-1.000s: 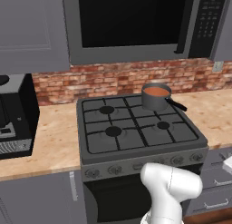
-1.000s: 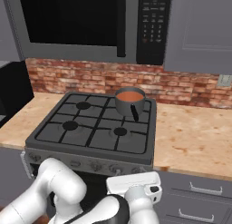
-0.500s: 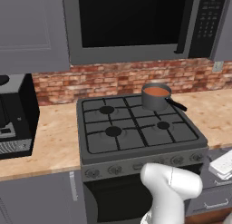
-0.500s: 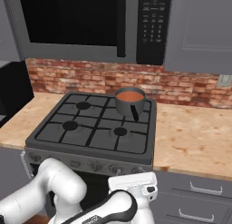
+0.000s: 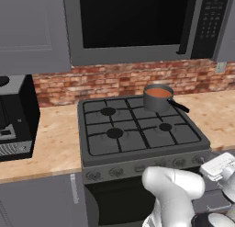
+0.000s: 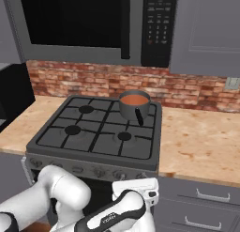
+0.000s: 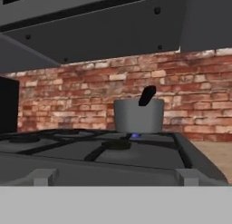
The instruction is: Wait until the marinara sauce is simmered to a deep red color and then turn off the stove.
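L to R in the left base view: a black coffee machine (image 5: 13, 118) stands on the tan surface (image 5: 55, 143) at far L, w/ grey cupboards above it. Next comes the stove (image 5: 137, 129), dark grey, 4 burners w/ black grates and a row of round knobs (image 5: 137, 168) along its front. A big microwave (image 5: 137, 24) hangs over the stove, and a red brick wall (image 5: 105, 81) runs behind it.

The pan (image 5: 158, 98) sits on the back R burner. It is grey metal; its black handle (image 5: 179, 106) points to the front R. Inside it the sauce (image 5: 158, 92) is smooth and orange-red. In the hand view a small blue flame (image 7: 135, 136) shows under the pan, so that burner is on.

More tan surface lies R of the stove, w/ grey drawers (image 6: 206, 203) below it in the right base view.

The white arm (image 5: 172, 189) bends low in front of the stove, below the knobs. The gripper (image 5: 222, 168) is at the R edge, beside the stove's front R corner, well apart from the pan. Its jaws stand wide and hold nothing.
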